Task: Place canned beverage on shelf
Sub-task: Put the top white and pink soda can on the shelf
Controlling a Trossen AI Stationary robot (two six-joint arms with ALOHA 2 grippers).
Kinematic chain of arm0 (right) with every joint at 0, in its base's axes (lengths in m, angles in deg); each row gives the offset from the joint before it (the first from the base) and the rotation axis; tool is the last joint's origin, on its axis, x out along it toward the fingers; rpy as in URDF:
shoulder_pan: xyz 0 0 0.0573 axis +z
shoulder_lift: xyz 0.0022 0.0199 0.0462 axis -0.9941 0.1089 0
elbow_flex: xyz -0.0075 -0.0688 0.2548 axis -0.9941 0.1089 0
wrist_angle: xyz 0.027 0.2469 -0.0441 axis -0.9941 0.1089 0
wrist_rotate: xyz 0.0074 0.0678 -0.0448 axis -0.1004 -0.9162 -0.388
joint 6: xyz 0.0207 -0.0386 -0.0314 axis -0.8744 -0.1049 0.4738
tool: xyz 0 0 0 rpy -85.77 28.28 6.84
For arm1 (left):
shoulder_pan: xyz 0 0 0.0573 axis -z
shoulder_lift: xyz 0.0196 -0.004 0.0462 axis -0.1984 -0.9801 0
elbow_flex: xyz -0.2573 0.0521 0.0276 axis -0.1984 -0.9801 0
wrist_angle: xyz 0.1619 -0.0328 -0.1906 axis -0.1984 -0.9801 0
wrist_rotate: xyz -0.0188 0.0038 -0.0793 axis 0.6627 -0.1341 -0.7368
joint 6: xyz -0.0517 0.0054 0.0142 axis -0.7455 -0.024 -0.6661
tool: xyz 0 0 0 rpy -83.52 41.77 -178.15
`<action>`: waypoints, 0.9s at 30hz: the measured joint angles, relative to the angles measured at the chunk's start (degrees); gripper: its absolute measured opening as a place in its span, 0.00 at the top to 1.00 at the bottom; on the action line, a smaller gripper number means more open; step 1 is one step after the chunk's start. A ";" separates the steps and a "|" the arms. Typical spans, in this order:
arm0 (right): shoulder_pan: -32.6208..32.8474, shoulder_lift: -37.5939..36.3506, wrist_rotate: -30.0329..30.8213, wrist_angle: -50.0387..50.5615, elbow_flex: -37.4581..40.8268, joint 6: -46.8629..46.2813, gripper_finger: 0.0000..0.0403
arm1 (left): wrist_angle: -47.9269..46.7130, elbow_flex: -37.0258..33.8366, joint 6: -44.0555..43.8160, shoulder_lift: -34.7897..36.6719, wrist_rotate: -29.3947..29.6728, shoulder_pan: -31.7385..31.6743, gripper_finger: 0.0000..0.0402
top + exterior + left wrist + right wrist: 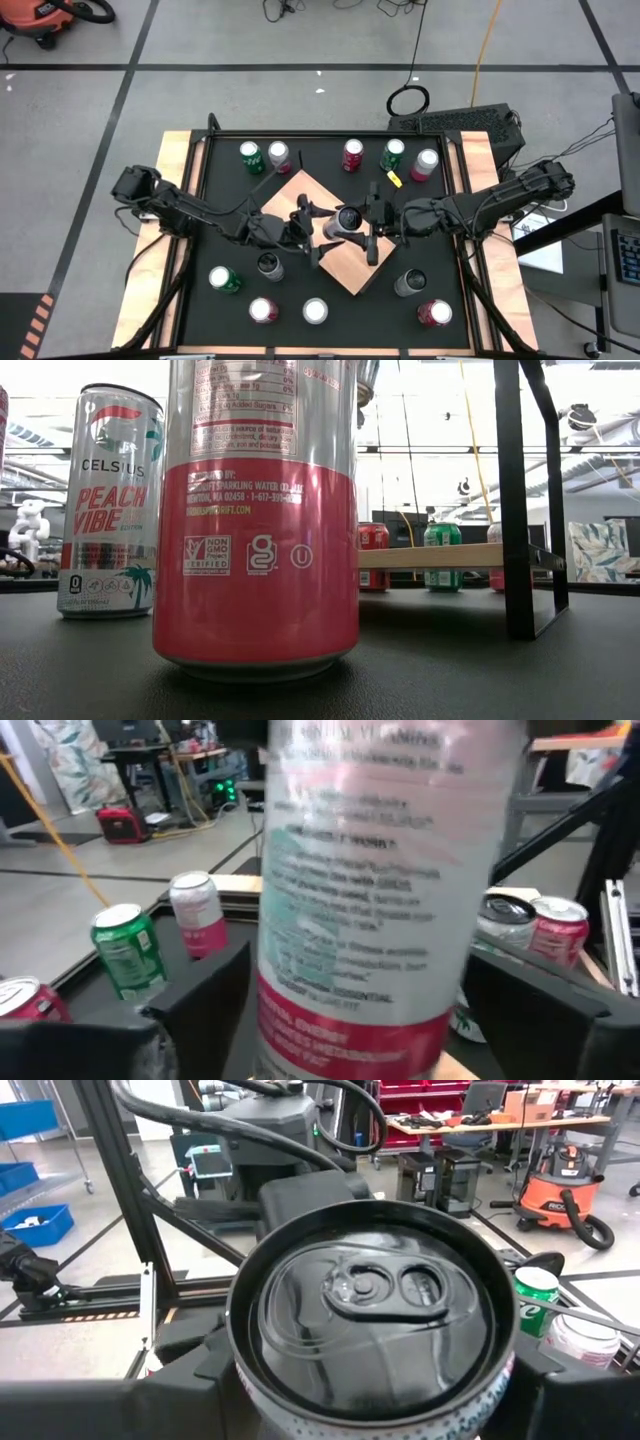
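Twelve cans show from above: eleven on the black table (195, 255) and one white can (347, 220) held upright above the shelf (300, 192). The right hand (371, 228) grips that can, fingers on both sides. The left hand (312, 226) is just beside it, its fingers (205, 995) apart around the can. One table can (108, 500) reads "CELSIUS PEACH VIBE".

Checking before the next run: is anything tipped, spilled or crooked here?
No spill or tipped can shows. One oddity: the shelf sits turned like a diamond, corners toward the table's edges. Both grippers, left and right, flank one upright can held above it.
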 joint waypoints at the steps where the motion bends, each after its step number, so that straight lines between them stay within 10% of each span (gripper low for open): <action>1: 0.00 0.00 -0.01 0.00 0.00 -0.01 0.41 | -0.06 0.04 -0.02 -0.06 -0.14 -0.10 0.18; 10: -0.02 0.00 0.03 -0.09 0.00 -0.41 0.40 | -0.37 0.06 -0.73 -0.08 -0.27 0.07 0.42; 27: 2.93 -5.60 -0.40 5.23 -0.09 4.68 0.16 | 3.33 0.02 -4.58 -0.04 -11.21 0.07 0.39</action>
